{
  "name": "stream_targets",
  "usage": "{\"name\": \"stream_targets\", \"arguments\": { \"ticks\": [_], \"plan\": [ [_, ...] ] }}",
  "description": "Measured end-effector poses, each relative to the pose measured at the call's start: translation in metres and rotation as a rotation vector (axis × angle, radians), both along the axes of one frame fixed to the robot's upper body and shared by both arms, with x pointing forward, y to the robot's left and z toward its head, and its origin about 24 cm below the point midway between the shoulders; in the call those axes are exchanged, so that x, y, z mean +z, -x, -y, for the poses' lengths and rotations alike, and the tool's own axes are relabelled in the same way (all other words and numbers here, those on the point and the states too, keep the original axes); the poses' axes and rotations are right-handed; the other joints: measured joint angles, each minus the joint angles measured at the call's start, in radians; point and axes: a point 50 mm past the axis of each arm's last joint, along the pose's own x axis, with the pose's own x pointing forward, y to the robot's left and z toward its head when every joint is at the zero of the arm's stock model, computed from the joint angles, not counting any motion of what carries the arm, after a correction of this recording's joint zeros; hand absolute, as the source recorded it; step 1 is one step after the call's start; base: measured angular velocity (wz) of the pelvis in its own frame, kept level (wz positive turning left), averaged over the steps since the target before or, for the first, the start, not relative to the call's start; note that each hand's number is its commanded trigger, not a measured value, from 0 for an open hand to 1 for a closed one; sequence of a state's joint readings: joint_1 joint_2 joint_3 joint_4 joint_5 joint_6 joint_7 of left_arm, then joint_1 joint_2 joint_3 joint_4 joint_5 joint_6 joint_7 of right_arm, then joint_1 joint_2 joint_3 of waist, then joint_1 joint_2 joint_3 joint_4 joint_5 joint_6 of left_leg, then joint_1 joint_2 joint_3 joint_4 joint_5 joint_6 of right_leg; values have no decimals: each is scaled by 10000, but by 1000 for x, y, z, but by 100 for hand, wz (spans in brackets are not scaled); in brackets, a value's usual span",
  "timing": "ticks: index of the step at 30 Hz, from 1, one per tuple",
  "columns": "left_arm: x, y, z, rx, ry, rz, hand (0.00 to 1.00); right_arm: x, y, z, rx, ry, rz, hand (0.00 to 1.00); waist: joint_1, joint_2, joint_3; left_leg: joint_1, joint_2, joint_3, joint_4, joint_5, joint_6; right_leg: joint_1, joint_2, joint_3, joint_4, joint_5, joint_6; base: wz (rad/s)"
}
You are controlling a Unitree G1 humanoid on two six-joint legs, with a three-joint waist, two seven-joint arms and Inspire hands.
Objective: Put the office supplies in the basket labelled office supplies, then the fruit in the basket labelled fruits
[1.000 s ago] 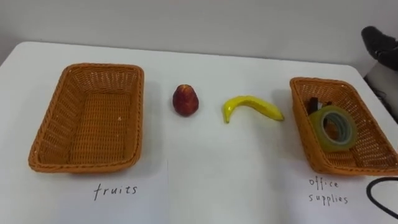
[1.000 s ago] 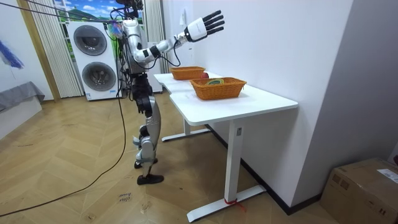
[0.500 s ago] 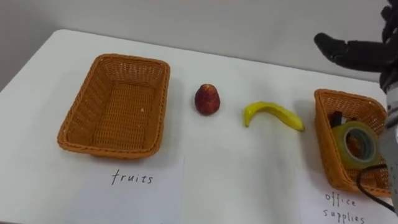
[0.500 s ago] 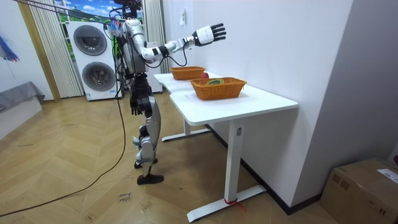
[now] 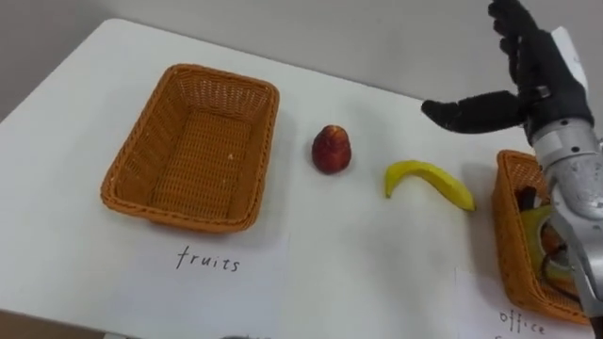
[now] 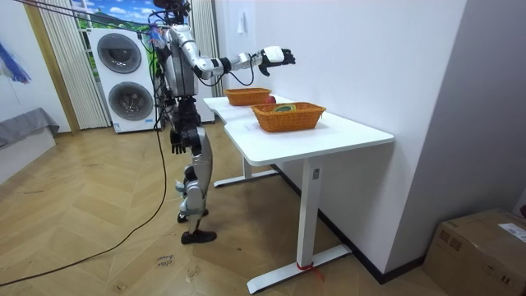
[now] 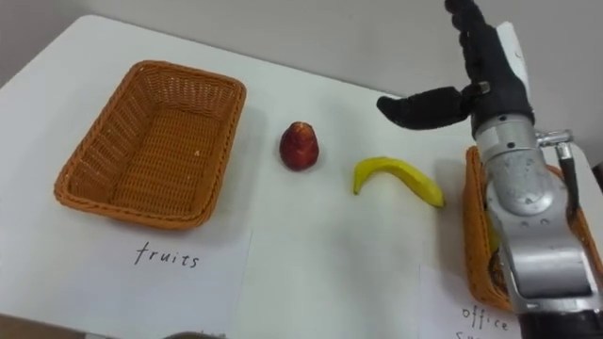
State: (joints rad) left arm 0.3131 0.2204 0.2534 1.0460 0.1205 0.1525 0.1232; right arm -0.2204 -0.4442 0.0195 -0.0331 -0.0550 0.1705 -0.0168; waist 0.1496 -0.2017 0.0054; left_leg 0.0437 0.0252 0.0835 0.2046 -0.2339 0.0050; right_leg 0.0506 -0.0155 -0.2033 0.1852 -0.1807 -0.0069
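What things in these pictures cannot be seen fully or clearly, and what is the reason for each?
Office basket: left eye view, cut by the right edge; the right arm covers much of it.
Tape: left eye view, partly behind that arm.
Office label: both eye views, cut by the bottom edge.
Left hand: room view, too small for detail.
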Motion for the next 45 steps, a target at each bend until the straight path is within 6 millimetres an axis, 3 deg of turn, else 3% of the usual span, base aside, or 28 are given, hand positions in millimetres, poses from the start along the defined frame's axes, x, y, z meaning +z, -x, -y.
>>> {"name": "stream_targets", "arguments": {
  "ticks": [3, 8, 14, 22, 32, 41, 45],
  "plan": [
    [1, -4, -5, -39, -106, 36, 0, -8, -1, -1, 173, 362, -492, 0, -5, -99, 17, -59, 2, -28, 1, 0, 0, -9, -1, -104, -2, 1, -2, 7],
    [3, -11, -11, -111, -254, 80, 0, -14, -1, 1, 414, 667, -983, 0, 11, -178, -26, -85, 12, -49, 19, 0, -3, -8, -4, -170, -6, 3, -3, 3],
    [3, -13, -13, -145, -307, 131, 0, -17, -1, 3, 550, 956, -1274, 0, -24, -171, -26, -94, 9, -48, 34, 0, -3, -12, -15, -199, -13, 3, -3, 0],
    [3, -15, -13, -348, -317, 71, 0, -17, -3, 15, 630, 3451, -2028, 0, 64, -160, -24, -225, 11, -43, 58, 8, -12, -172, -7, -164, -1, 17, -27, -1],
    [2, -21, -10, -809, -216, 56, 0, -28, -7, 18, 617, 3640, -2775, 0, 190, -154, -18, -406, 10, -70, 188, 8, -12, -319, -18, -183, 3, 21, -33, 0],
    [1, -33, -8, -1078, -228, 217, 0, -44, -10, 25, 417, 4115, -3643, 0, 262, -95, 28, -713, 7, -237, 190, 7, -13, -459, -21, -367, 4, 37, -56, 6],
    [1, -41, -6, -1156, -243, 477, 0, -50, -14, 28, 204, 4708, -3852, 0, 393, 14, 110, -871, 0, -331, 337, 14, -20, -566, -32, -482, 0, 65, -72, 4]
  ]
}}
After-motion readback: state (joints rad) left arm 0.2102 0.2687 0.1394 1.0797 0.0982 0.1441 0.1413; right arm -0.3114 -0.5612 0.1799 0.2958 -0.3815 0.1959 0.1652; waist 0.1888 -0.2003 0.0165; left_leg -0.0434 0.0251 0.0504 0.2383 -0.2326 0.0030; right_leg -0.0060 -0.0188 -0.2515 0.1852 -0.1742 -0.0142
